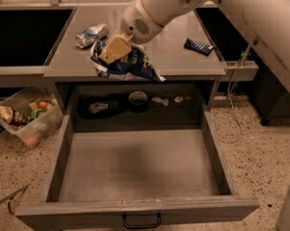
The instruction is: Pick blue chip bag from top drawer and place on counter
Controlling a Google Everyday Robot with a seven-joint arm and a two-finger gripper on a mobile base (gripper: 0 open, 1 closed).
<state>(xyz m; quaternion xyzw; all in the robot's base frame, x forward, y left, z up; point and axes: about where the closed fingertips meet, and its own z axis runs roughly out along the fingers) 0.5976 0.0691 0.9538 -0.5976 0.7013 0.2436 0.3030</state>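
Camera view:
- The yellowish two-finger gripper (107,56), at the end of the thick white robot arm (183,4), is pinched closed on the upper edge of the crinkled dark navy foil chip bag with white lettering (129,65).
- The chip bag hangs lifted, clear of the wide shallow grey metal drawer (135,162). It shows across the front edge of the flat grey matte desk (166,52). I cannot tell whether it hangs over the top or just in front of it.
- Risk: letting go here could drop the chip bag back into the open drawer, since its lower corner overlaps the desk's front edge.
- Risk: the hold is on one edge of slippery foil, so a quick swing might pull the chip bag loose.
- Risk: the crushed silver-blue can (91,34) lies just beside the chip bag on the left. Setting down there could knock the can and send it rolling.
- Risk: lowering too soon might catch the chip bag on the desk's lip and crumple or tear it.
- Counts on the desk: one crushed can, and one small flat dark blue bar wrapper (199,46) well apart to the right.
- Counts in hand: one chip bag, one gripper.
- Counts below: one drawer pulled open with one small black pull handle (141,221), its floor bare. In the dark recess behind it sit one larger black item with a white mark, one round dark object (138,99) and a few small pale bits, too unclear to identify.
- Counts on the floor: one clear plastic bin of assorted items (43,126) at the left.
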